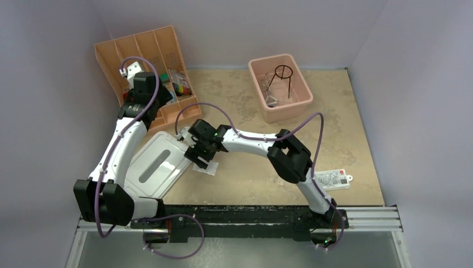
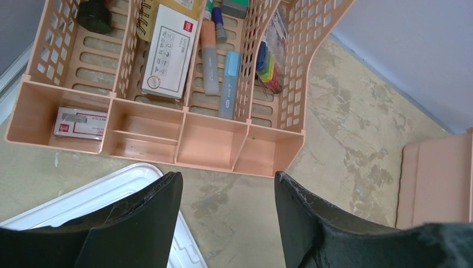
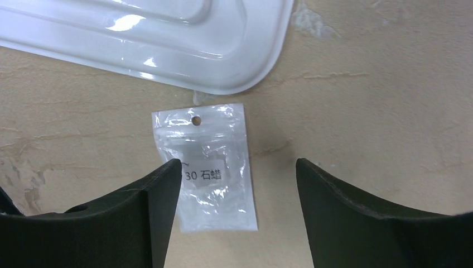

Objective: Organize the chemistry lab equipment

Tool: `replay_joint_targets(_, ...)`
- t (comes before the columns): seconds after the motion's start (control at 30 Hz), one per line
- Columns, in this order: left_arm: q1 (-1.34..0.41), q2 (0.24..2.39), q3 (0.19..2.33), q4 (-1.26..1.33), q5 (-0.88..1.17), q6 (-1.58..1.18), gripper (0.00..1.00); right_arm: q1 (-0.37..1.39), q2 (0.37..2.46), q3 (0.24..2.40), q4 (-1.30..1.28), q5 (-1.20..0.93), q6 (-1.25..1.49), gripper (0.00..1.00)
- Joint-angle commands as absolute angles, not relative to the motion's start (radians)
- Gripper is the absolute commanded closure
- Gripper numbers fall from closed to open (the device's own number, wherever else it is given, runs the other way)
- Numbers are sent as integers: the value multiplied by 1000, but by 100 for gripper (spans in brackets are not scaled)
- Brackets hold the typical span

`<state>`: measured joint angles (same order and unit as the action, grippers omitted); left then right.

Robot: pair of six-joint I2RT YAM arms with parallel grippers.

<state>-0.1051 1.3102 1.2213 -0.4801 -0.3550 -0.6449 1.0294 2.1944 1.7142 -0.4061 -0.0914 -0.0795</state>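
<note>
Directly beneath my right hand point(image 3: 239, 164), a clear packet point(image 3: 215, 151) lies flat on the desk point(image 3: 368, 89), just beyond it the corner of a white lid point(image 3: 167, 33). The hand is spread wide and holds nothing. The packet sits off-centre, nearer one finger. I judge that centring first, then pinching low on the thin film, would serve best. My left hand point(image 2: 228, 178) hangs spread and empty near the orange tray point(image 2: 212, 139).
</note>
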Motion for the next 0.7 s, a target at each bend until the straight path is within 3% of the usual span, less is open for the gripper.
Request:
replay_joint_targets(0.0, -103, 1292, 1270, -470, -356, -622, 39, 1038, 2208, 1757, -411, -67, -89, 26)
replay_joint_targets(0.23, -104, 1294, 1267, -471, -346, -622, 39, 1047, 2246, 1761, -448, 24, -58, 41)
replay_joint_targets(0.67, -104, 1307, 1244, -429, -267, -654, 39, 1004, 2178, 1657, -426, 73, 44, 90)
